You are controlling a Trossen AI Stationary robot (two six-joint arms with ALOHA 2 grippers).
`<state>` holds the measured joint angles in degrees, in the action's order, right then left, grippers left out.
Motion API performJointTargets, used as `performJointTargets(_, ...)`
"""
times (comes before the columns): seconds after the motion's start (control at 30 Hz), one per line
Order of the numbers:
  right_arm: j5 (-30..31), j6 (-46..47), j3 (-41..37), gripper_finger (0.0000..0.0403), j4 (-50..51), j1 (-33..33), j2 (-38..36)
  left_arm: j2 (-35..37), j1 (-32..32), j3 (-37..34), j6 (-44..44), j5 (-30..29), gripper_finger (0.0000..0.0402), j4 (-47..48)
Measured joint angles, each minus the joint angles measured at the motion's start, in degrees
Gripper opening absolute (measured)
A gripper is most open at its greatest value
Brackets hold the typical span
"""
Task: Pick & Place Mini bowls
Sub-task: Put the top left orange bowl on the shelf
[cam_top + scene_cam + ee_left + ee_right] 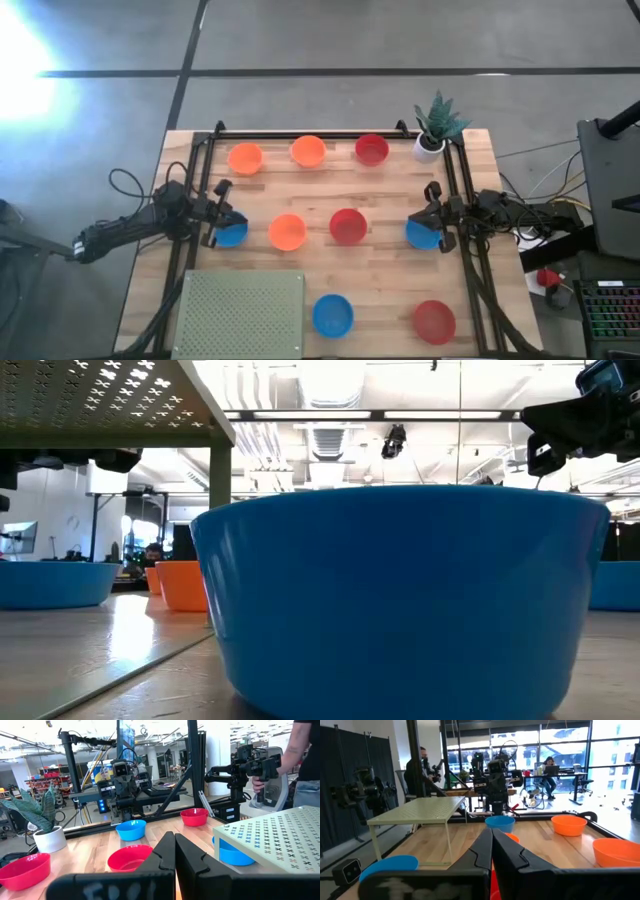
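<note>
Tabletop (330,280) carries nine mini bowls, seen from above, taken from the left edge across. Left gripper (222,215) hovers near the left edge, jaws clenched and holding nothing, its tip over the rim of a blue bowl (233,234). A perforated pale green stand (240,314) occupies the near-left corner. Along the far edge sit an orange bowl (245,157), a second orange bowl (308,151) and a red bowl (372,149). Mid-row, beyond the left blue one: a third orange bowl (287,232), then a red middle bowl (348,226), then a blue right bowl (422,235). Near the front edge lie a blue front bowl (332,316) and a red front bowl (435,322). A small white pot with plant (432,137) stands in the far-right corner. Right gripper (436,212) sits by the right edge, jaws clenched on nothing, tip over the blue right bowl's rim. All bowls upright and apart from one another.
</note>
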<state>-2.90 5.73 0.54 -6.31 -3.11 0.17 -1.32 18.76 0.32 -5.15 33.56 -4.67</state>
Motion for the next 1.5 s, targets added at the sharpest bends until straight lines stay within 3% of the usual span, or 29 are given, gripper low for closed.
performJointTargets(0.9, 0.0, 1.2, 0.0, 0.0008, -0.1, 0.0, 0.0, 0.0, 0.0, 0.0, 0.1, 0.0, 0.0, -0.8)
performJointTargets(1.07, 0.0, 1.2, 0.0, 0.0008, -0.1, 0.0, 0.0, 0.0, 0.0, 0.2, 6.3, -0.2, 0.0, -2.7)
performJointTargets(1.23, 0.3, 1.4, 0.0, 0.0008, -0.1, 0.0, 0.0, 0.0, 0.0, 2.7, 18.6, -6.7, 0.0, -4.4)
performJointTargets(1.5, 1.6, 1.2, 0.0, 0.0008, -0.1, 0.0, 0.0, -1.2, 0.0, 7.5, 20.1, -15.4, 0.0, -4.3)
